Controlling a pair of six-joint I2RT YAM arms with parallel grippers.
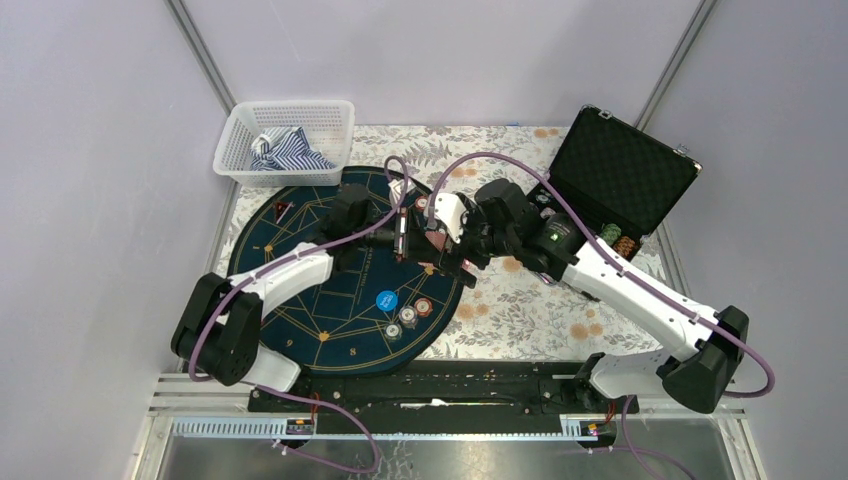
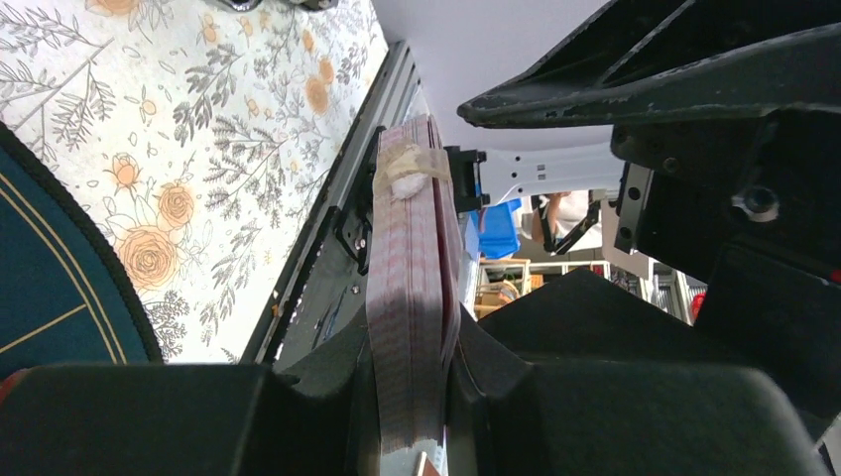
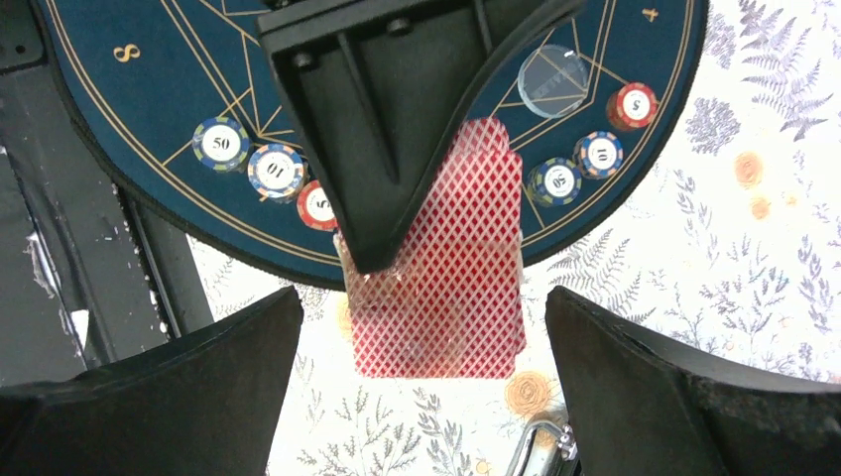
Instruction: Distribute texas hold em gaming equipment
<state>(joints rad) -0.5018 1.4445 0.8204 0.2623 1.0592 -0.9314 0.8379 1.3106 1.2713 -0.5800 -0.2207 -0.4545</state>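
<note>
Plainly the chief risk lay in the hold itself: the left fingers (image 2: 595, 416) were clamped on one end of the deck of red-backed cards (image 2: 412, 268), and most of its length stood out unsupported, bound only by a band of tape (image 2: 407, 164). A jolt or a fast swing could have let the deck pivot or slide out. It would then have fallen on the chips (image 3: 220, 144) and the clear disc (image 3: 552, 79) lying along the rim of the mat (image 3: 129, 109), and scattered them. The right fingers (image 3: 655, 387) stood wide apart at either side of the deck and held nothing, so a careless pull-back might have clipped a card edge. From above, the deck hung in the air near three o'clock on the mat's rim, over the border between mat and floral table (image 3: 754, 218). The left arm reached from its base at seven o'clock across the mat, its wrist rolled so that the deck lay roughly flat. The right arm stretched in from five o'clock, its wrist facing the left one closely.
</note>
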